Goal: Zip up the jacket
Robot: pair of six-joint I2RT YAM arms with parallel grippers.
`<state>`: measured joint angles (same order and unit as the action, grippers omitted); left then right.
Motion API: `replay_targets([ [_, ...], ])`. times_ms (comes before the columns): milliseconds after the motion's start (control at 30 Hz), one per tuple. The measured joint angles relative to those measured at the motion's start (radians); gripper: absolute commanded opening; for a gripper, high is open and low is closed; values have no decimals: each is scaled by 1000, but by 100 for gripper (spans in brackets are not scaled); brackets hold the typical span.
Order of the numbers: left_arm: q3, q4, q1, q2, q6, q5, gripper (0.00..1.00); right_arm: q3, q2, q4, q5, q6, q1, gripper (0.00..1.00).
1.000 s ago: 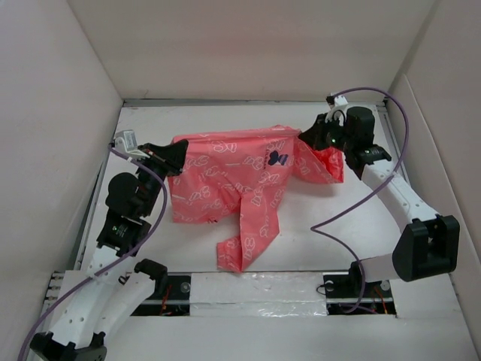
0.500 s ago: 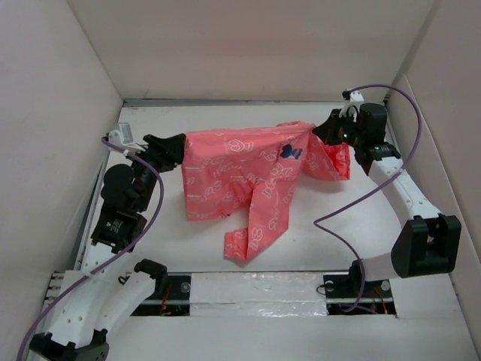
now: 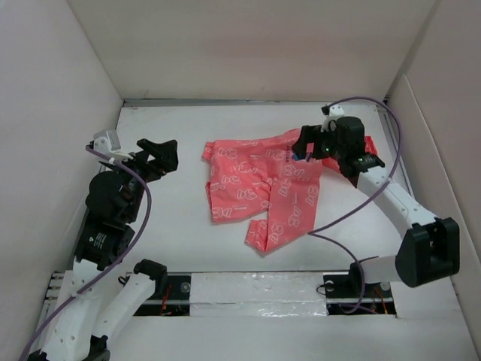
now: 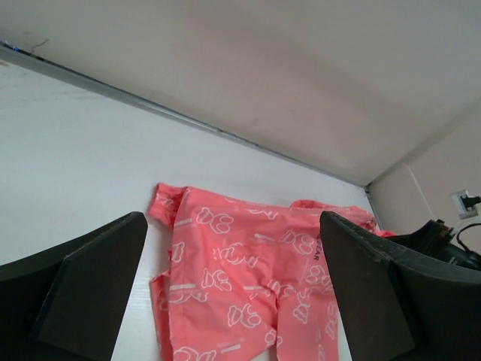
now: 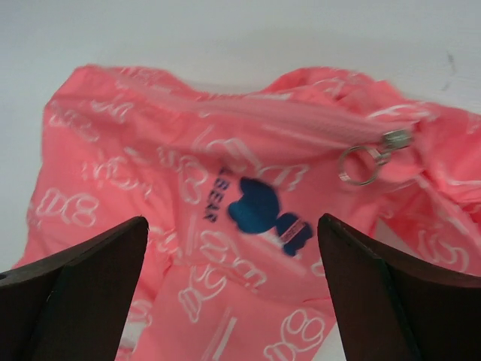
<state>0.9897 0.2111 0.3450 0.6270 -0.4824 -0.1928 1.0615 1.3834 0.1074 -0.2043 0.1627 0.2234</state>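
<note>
In the middle of the white table (image 3: 173,226) lies the small coral-pink jacket of thin cloth with white pictures on it (image 3: 259,180), one sleeve pointing toward the arms' bases. A second ago both grippers pulled it tight between them. Now both have let go and it has gone slack. The left gripper (image 3: 161,153) sits well to the left of the jacket, fingers spread wide, holding nothing. The right gripper (image 3: 304,144) is over the jacket's right end, fingers spread wide too, above the dark-blue logo (image 5: 259,207). The little silver zipper pull with a ring (image 5: 366,159) lies near that end (the teeth look shut up to it). So the zipping looks done, or nearly.
</note>
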Motion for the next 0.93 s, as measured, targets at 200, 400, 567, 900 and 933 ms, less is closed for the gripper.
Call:
replay_targets([
  [200,-19,72,0,-19,3,28,99,-37,-245,87,89,-21,68,100],
  [400,-47,123,0,-68,3,58,99,-95,-640,55,169,-20,85,93],
  [567,-47,129,0,-114,6,89,99,-211,-884,30,166,13,106,100],
  [900,-47,127,0,-198,23,151,99,-303,-1046,161,287,40,126,100],
  [933,-47,123,0,-201,23,156,99,-303,-1045,163,288,40,126,100],
])
